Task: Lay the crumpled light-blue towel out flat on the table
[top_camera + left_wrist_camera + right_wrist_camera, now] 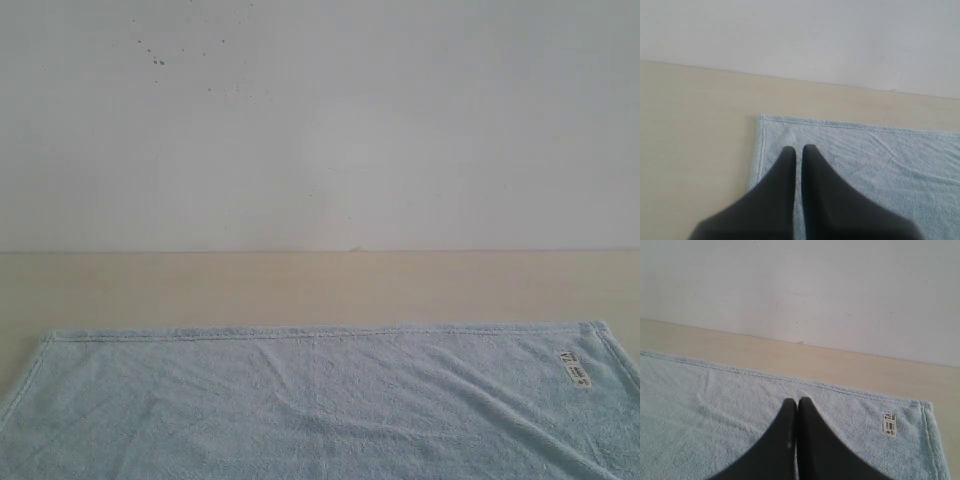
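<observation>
Two tools are mine, and both are closed with nothing pinched in them. My left tool [797,148] has its dark fingers [780,180] drawn together to a thin slit. It sits above the towel [880,165] close to one far corner, just inside the side hem [758,150]; whether the tips touch the cloth I cannot tell. My right tool [797,401] has its fingers pressed tight together and hangs over the towel near the far hem, with the small white printed tag [889,423] off to one side, by the other far corner. The towel, pale light-blue and fluffy, lies opened out on the desk [300,285]. In the exterior view its far edge runs nearly straight across with both far corners showing, and the tag lies just inside the right one. Shallow creases [470,385] slant across the middle and right part; apart from them the cloth lies flat. Its near part runs out of the picture at the bottom, so I cannot tell how that edge lies. A bare strip of pale beige desk lies between the far hem and the white wall [320,120], and more bare desk shows beside the towel's side edge in the left wrist view. A few dark specks [157,61] mark the wall high up on the left.
</observation>
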`<action>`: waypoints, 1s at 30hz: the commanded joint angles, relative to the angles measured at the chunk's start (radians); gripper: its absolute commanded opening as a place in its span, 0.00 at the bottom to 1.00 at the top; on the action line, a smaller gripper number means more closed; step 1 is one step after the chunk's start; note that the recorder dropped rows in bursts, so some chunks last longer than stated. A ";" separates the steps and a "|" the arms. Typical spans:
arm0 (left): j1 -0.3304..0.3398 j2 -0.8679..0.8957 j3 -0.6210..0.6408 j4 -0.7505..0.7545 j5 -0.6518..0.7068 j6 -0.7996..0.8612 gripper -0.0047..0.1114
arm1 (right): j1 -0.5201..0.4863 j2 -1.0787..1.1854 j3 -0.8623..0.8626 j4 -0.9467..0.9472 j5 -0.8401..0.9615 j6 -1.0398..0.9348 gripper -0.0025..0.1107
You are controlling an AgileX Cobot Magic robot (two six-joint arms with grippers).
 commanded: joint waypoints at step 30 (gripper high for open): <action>-0.001 -0.002 0.627 0.054 -1.107 0.062 0.08 | 0.000 -0.004 0.004 0.002 -0.009 -0.007 0.02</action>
